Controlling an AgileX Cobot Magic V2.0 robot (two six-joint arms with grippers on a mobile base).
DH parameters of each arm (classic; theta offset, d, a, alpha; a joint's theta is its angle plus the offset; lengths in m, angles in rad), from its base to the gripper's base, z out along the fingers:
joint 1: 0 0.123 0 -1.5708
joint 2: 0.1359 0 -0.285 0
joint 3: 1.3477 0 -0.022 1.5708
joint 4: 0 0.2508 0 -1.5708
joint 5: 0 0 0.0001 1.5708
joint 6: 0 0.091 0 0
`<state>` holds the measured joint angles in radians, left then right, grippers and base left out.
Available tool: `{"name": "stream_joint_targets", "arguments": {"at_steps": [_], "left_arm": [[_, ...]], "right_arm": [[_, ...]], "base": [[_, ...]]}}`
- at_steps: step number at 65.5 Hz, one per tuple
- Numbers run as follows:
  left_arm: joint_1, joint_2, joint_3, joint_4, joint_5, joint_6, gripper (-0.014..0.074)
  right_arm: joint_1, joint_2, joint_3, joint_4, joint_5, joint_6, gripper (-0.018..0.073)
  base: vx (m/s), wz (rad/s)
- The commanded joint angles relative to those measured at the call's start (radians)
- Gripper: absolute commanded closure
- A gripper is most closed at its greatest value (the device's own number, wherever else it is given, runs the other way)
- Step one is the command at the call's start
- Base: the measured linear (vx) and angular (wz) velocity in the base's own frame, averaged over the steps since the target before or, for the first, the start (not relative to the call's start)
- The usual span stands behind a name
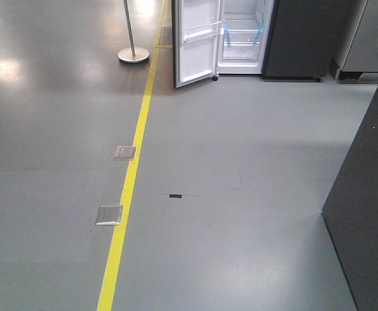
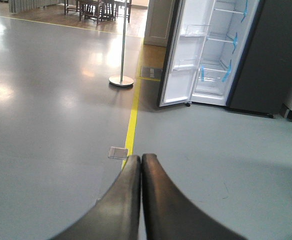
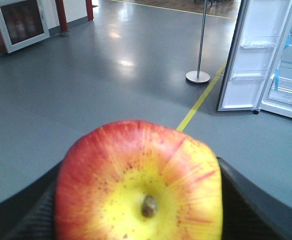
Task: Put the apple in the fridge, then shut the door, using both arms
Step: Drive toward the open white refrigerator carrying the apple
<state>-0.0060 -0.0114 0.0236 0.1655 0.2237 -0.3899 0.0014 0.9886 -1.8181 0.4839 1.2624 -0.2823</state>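
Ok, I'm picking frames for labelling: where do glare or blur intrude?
Front view: sharp, with ceiling-light glare on the floor at upper left. Left wrist view: similar glare; the shut left gripper is dark and soft-edged. Right wrist view: the gripped apple looms close, slightly soft.

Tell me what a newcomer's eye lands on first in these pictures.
The apple, red with a yellow patch round its stem, fills the right wrist view, clamped in the right gripper. Far across the grey floor is the fridge, its door wide open and its white lining showing. A yellow line on the floor runs towards it, and the left gripper is shut and empty.
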Motion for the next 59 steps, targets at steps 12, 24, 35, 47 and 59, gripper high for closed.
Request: {"name": "stream_joint_targets", "arguments": {"at_steps": [12, 24, 35, 47, 59], "left_arm": [[-0.004, -0.014, -0.017, 0.002, -0.07, -0.007, 0.0602], [-0.004, -0.014, -0.017, 0.002, -0.07, -0.007, 0.0602], [-0.004, -0.014, -0.017, 0.002, -0.07, -0.007, 0.0602], [-0.004, -0.014, -0.017, 0.002, -0.07, -0.007, 0.0602], [-0.004, -0.014, -0.017, 0.002, -0.07, -0.007, 0.0602]], "right_arm": [[-0.001, 0.001, -0.019, 0.019, -0.079, -0.008, 0.0568], [-0.001, 0.001, -0.019, 0.019, -0.079, -0.008, 0.0568], [-0.001, 0.001, -0.019, 0.019, -0.079, -0.008, 0.0568], [-0.001, 0.001, -0.019, 0.019, -0.079, -0.008, 0.0568], [-0.001, 0.001, -0.019, 0.019, -0.079, -0.008, 0.0568]], "base": [[0.19, -0.04], [0.19, -0.04], [0.18, -0.03], [0.18, -0.03], [0.17, -0.03]]}}
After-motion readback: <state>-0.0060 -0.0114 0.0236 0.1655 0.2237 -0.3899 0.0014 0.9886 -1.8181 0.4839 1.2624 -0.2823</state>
